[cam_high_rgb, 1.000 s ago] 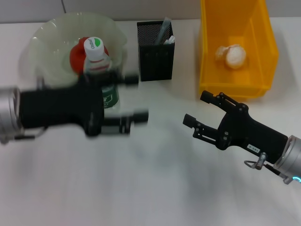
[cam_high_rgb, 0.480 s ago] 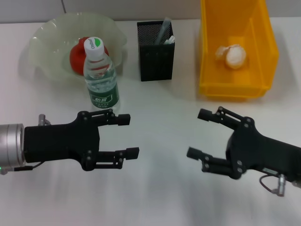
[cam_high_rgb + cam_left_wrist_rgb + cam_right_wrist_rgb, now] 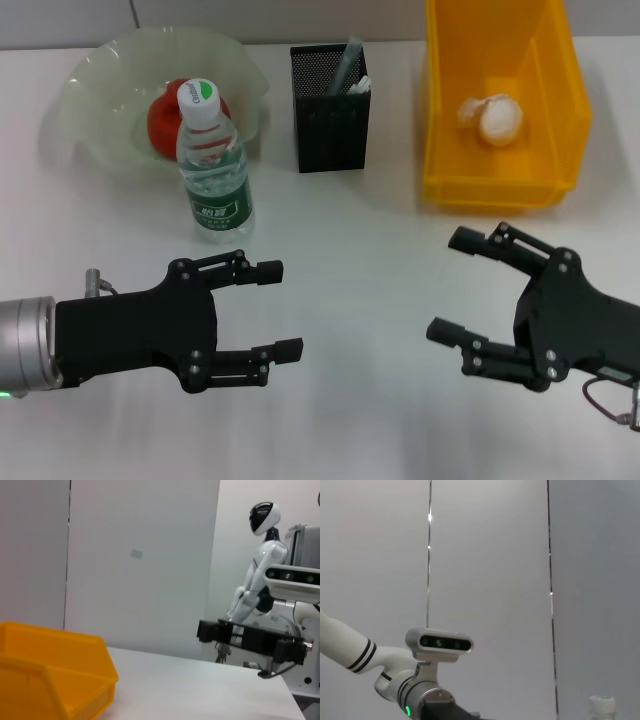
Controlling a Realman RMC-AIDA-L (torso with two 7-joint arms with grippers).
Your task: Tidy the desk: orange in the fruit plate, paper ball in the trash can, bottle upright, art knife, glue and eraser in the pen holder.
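Note:
The bottle [image 3: 212, 170] stands upright in front of the fruit plate [image 3: 100, 85], with no gripper touching it. The orange [image 3: 162, 120] lies in the plate behind the bottle. In the yellow trash can [image 3: 545, 110] rests the paper ball [image 3: 495, 118]. A grey and a white item stick out of the black mesh pen holder [image 3: 330, 115]; I cannot tell which is the art knife, glue or eraser. My left gripper [image 3: 280, 309] is open near the table's front, below the bottle. My right gripper [image 3: 448, 284] is open at the front right, also seen in the left wrist view [image 3: 250, 637].
White tabletop lies between the two grippers and the row of containers at the back. The left wrist view shows the trash can [image 3: 50, 675] close by. The bottle's cap [image 3: 602, 705] shows low in the right wrist view.
My left gripper has drawn back from the bottle toward the front edge, leaving it standing. The right gripper has also pulled back toward the front right.

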